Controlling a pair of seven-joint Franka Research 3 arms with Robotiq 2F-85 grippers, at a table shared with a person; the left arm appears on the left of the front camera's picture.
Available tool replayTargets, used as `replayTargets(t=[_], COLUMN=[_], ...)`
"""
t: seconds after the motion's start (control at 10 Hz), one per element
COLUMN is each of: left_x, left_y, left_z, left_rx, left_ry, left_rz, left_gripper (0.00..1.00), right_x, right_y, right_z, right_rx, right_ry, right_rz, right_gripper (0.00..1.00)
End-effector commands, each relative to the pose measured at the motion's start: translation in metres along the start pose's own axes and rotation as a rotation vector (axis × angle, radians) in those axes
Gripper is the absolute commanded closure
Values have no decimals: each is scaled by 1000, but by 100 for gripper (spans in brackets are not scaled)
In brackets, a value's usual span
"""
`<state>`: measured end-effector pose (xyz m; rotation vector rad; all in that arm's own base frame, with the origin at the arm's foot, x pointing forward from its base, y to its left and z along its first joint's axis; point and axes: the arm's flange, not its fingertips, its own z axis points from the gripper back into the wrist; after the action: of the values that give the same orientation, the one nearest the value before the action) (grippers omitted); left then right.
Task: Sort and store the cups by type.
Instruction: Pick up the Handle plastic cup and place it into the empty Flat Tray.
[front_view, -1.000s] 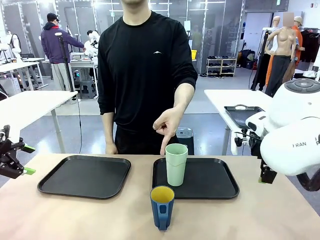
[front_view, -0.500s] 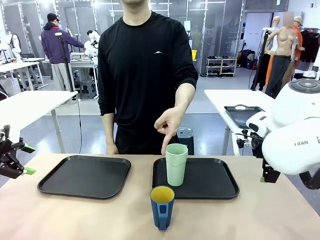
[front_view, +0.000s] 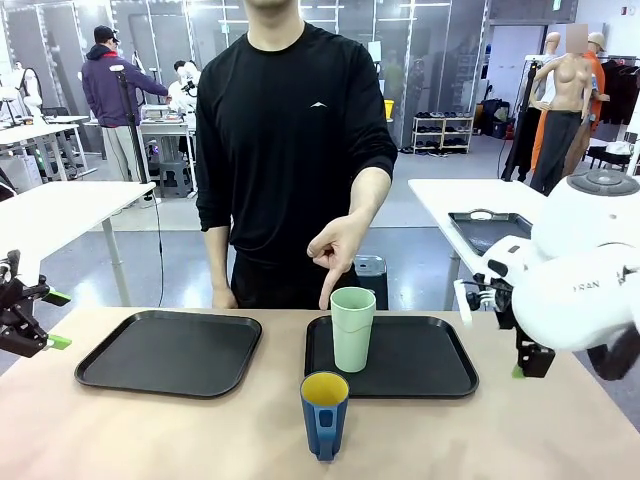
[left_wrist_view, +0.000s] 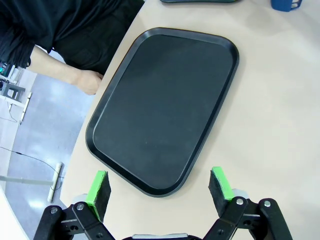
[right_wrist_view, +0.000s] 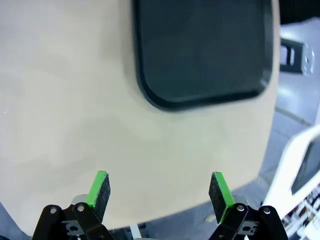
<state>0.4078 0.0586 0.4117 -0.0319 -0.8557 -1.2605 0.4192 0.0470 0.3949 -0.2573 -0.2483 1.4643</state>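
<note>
While both cups wait mid-bench, the call starts at the far left: the left tool (left_wrist_view: 159, 186) hangs over the edge of the bench (front_view: 150, 440), green pads wide apart with nothing between them, looking along the left tray (front_view: 168, 352), which lies bare. Moving across, the blue mug (front_view: 325, 415) stands upright on the bench itself, off both trays. It sits just in front of the near left corner of the right tray (front_view: 425, 358), with its handle turned toward the robot's side and its yellow inside showing. Just behind it the mint tumbler (front_view: 352, 330) stands upright on the left part of that tray. The person's hand (front_view: 335, 248) points a finger down beside the tumbler's rim, and whether it touches cannot be told. Over on the right, the right tool (right_wrist_view: 159, 187) hovers beyond the tray's right end, pads spread wide and gripping nothing, with bare bench beneath and the tray's end ahead. Both cups lie to its left, toward the middle, and it looks the nearer arm to the mug. With the mug's long axis vertical, a sideways reach from the right seems the likelier call
</note>
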Motion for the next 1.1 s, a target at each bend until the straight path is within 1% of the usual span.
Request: replayTargets(t=[0.0,0.1,0.2,0.4,0.5,0.6,0.7,0.8,0.9,1.0], left_x=[-2,-2,-2,-2,-2,-2,-2,-2,-2,-2], left_y=[-3,-3,-3,-3,-3,-3,-3,-3,-3,-3], left_z=[-2,-2,-2,-2,-2,-2,-2,-2,-2,-2], left_rx=[19,19,19,19,19,19,19,19,19,19], left_ry=[5,5,5,5,5,5,5,5,5,5], left_rz=[-20,-20,-20,-20,-20,-20,-20,-20,-20,-20], left_gripper=[0,0,0,0,0,0,0,0,0,0], right_x=[-7,-5,0,9,14,19,21,23,26,30], right_y=[10,19,29,41,45,49,49,47,45,43], right_z=[-15,-22,-31,-46,-52,-58,-61,-64,-68,-73], right_rx=[81,104,153,214,228,225,209,194,190,196], right_ry=[-103,-166,-259,-408,-501,-633,-753,-841,-906,-929], right_rz=[77,102,135,144,140,124,95,48,21,-6], right_gripper=[0,0,0,0,0,0,0,0,0,0])
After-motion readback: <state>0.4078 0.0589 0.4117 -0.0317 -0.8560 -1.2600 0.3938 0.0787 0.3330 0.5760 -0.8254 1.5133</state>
